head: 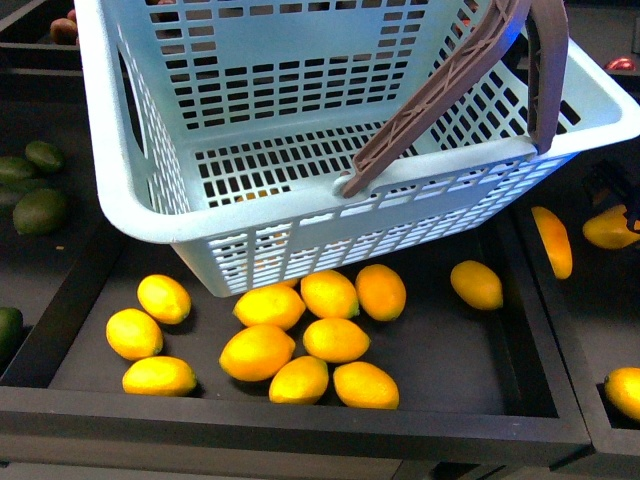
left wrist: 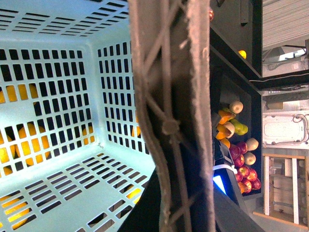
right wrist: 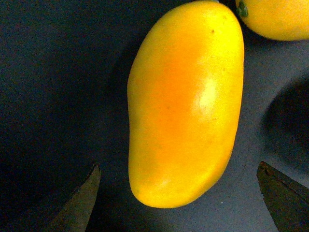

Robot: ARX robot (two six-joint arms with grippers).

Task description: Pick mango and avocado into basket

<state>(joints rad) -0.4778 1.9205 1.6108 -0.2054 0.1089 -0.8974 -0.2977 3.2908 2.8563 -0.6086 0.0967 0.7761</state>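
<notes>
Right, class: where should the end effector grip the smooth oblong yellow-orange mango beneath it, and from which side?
Across the middle of the yellow-orange mango, from above: it lies flat, both long sides clear, and the open right end effector straddles that width.

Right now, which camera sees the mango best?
The right wrist view: the mango fills the picture, close and sharp. The front view shows mangoes only small, beside the basket. The left wrist view shows mostly the basket's inside and handle, with mangoes only glimpsed through the holes.
</notes>
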